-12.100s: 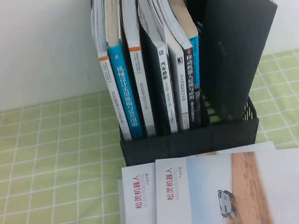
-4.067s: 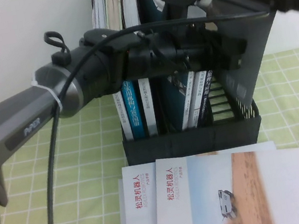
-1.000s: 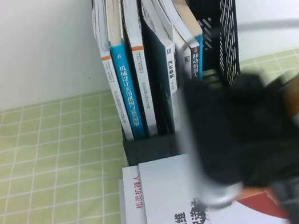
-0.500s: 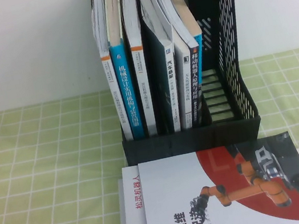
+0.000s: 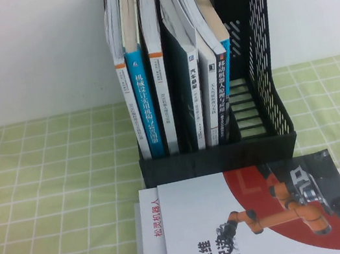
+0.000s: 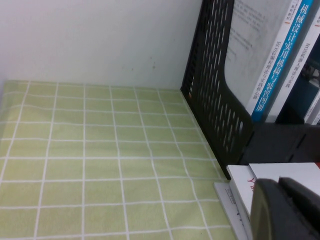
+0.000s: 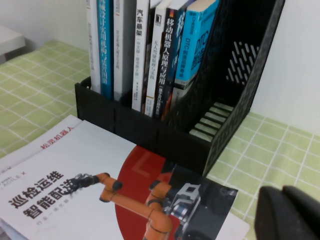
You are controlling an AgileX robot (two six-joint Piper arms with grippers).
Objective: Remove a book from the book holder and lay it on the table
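Observation:
The book (image 5: 252, 218) lies flat and face up in front of the book holder (image 5: 218, 158), its white cover showing a dark red curve and an orange robot arm. It rests on other white books on the green checked table (image 5: 54, 180). My right gripper (image 7: 282, 192) is shut and empty, hovering over the cloth beside the book's (image 7: 100, 195) corner nearest the holder's (image 7: 150, 130) bare slot. My left gripper (image 6: 279, 185) is shut and empty, above the stack's other side near the holder (image 6: 215, 90). Only the left gripper's tip shows in the high view.
Several upright books (image 5: 166, 68) fill the holder's left and middle slots, while its right slot (image 5: 249, 106) is bare. A white book with red lettering (image 5: 152, 229) sticks out from under the book. A white wall (image 5: 25, 54) stands close behind.
The right arm has risen, still out of the high view. Its gripper has gone from partly open to shut. The book stays flat on the stack.

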